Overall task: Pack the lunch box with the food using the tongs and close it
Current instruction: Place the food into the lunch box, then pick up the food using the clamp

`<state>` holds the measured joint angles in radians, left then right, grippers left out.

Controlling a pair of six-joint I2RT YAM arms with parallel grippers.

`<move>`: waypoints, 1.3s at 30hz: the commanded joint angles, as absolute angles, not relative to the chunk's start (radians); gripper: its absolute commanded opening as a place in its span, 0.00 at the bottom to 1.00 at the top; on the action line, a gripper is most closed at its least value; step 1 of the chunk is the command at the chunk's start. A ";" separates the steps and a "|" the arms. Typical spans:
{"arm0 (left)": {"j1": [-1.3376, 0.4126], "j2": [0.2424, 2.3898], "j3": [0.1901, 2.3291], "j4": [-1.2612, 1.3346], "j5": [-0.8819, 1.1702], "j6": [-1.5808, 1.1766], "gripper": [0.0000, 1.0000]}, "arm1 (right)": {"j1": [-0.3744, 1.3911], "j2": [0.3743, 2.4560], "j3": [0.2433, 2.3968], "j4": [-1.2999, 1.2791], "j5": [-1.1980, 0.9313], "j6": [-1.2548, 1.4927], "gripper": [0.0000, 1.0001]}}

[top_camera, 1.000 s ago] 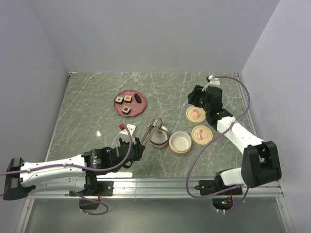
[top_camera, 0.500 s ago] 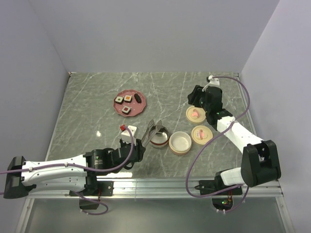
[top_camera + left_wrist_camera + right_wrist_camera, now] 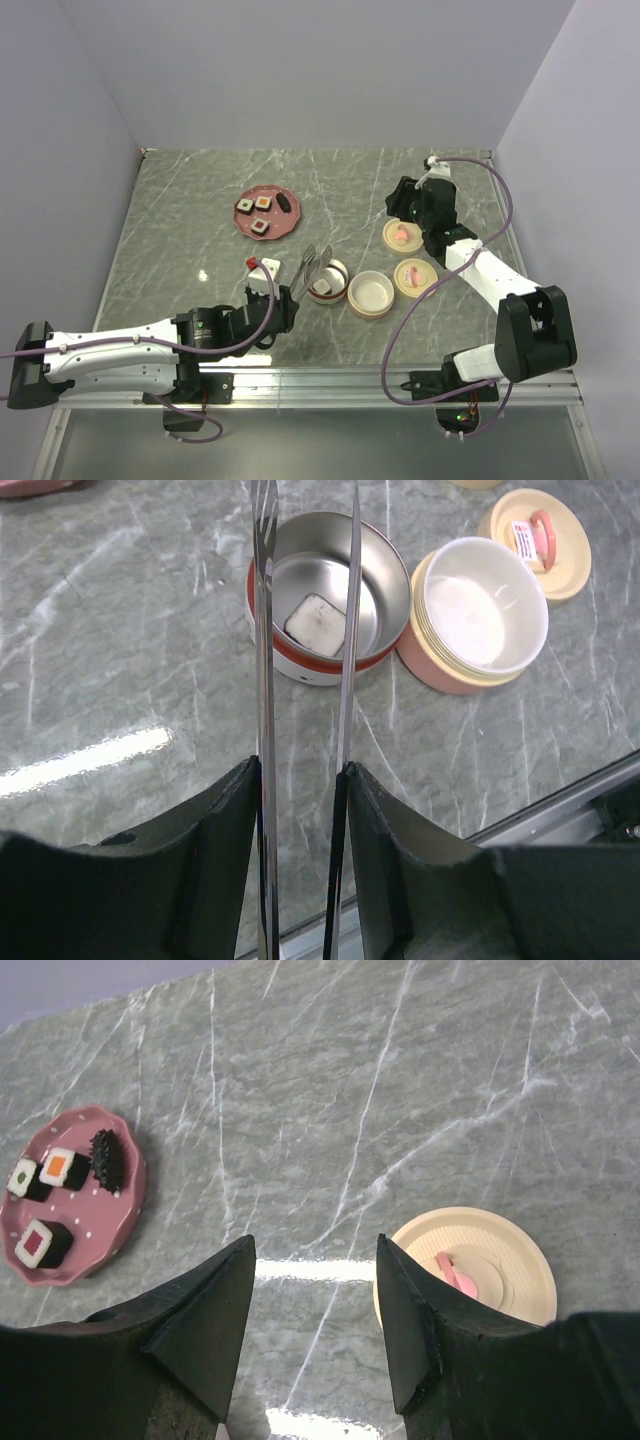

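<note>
My left gripper [image 3: 283,305] [image 3: 300,770] is part open around the tongs [image 3: 312,265] [image 3: 262,630], a finger pressing each arm from outside. The tongs' arms stand apart, their tips over the lunch box's steel, red-banded bowl [image 3: 328,282] [image 3: 385,575]. One white food piece [image 3: 315,620] lies in that bowl. Three sushi rolls [image 3: 261,226] [image 3: 42,1243] and a dark piece [image 3: 285,201] [image 3: 106,1158] sit on the pink plate [image 3: 280,222] [image 3: 110,1220]. My right gripper [image 3: 405,200] [image 3: 315,1245] hangs open above the table, holding nothing, beside a cream lid [image 3: 500,1260].
A cream-and-pink container [image 3: 371,293] [image 3: 480,615] stands right of the steel bowl. Two cream lids with pink handles [image 3: 415,277] [image 3: 402,234] lie further right. The table's metal front rail [image 3: 400,375] runs along the near edge.
The left gripper has eased and the tongs' arms have spread apart. The tongs have stayed over the steel bowl. The right arm has not moved.
</note>
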<state>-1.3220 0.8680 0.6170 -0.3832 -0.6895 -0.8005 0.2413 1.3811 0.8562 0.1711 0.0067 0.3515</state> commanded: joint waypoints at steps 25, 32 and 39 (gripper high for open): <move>-0.939 0.957 0.650 -0.169 -0.687 -0.661 0.47 | 0.230 1.388 0.868 0.216 -0.058 0.354 0.59; -0.798 1.067 0.692 -0.118 -0.672 -0.592 0.47 | 0.230 1.388 0.862 0.221 -0.066 0.356 0.59; -0.767 1.104 0.704 -0.111 -0.716 -0.577 0.47 | 0.230 1.394 0.859 0.224 -0.066 0.353 0.59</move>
<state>-0.7742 1.1027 0.6586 -0.1688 -0.6907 -0.6079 0.2371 1.3853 0.8562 0.1795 -0.0612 0.3511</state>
